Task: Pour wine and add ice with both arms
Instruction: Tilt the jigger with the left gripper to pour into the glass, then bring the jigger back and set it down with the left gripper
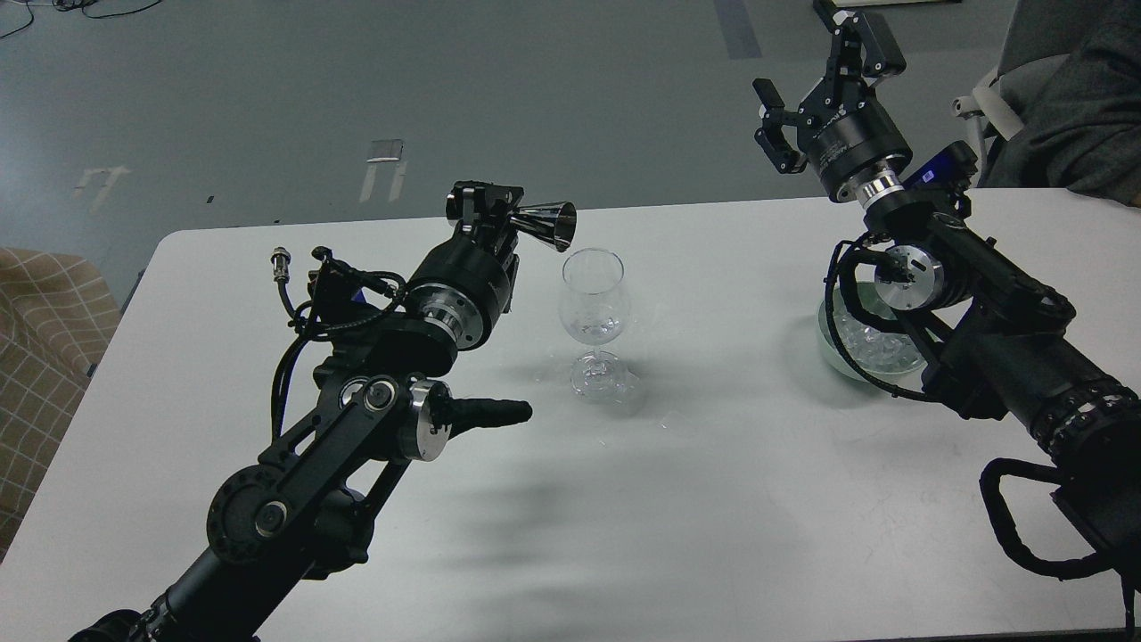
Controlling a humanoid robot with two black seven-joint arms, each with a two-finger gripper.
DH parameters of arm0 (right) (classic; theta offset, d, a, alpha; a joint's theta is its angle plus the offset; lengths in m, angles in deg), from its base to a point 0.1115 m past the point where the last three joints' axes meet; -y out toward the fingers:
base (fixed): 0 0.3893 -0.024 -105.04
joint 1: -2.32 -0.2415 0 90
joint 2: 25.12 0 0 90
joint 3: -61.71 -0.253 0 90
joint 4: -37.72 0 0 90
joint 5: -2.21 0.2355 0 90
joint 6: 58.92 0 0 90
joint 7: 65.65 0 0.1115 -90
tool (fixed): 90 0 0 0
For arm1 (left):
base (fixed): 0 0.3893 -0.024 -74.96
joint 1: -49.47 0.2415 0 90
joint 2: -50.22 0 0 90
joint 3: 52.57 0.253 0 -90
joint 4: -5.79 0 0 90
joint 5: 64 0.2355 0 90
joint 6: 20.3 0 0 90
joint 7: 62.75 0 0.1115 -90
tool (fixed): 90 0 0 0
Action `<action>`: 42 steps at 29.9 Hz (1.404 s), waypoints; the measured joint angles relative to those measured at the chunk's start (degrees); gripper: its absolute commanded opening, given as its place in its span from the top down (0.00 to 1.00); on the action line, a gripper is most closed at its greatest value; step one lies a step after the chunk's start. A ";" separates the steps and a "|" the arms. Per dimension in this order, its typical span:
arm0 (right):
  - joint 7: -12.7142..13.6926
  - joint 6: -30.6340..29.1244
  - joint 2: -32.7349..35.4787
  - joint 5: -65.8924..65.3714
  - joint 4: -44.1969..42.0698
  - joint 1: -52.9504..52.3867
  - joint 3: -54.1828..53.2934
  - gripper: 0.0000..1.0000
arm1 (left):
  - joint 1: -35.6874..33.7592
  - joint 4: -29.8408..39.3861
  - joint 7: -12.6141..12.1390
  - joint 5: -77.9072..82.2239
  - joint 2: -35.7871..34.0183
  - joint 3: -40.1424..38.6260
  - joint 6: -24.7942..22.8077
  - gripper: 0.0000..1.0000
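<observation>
A clear wine glass [594, 308] stands upright near the middle of the white table [713, 499]. My left gripper [488, 207] is shut on a shiny metal cone-shaped cup [548, 225], held on its side with its mouth pointing right, just above and left of the glass rim. A pale bowl [833, 352] with a heap of clear ice cubes [878, 346] sits at the right, partly hidden under my right arm. My right gripper [820, 85] is open and empty, raised high above the table's far edge, behind the bowl.
A chair with checked beige fabric [45, 339] stands off the table's left edge. Grey cloth and a white chair frame [1070, 98] are at the far right corner. Grey floor lies beyond the table.
</observation>
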 measured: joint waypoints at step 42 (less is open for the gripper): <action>-0.13 0.00 -0.31 0.00 0.05 0.63 0.00 0.00 | -0.17 -0.01 -2.07 21.67 0.58 6.52 0.00 1.00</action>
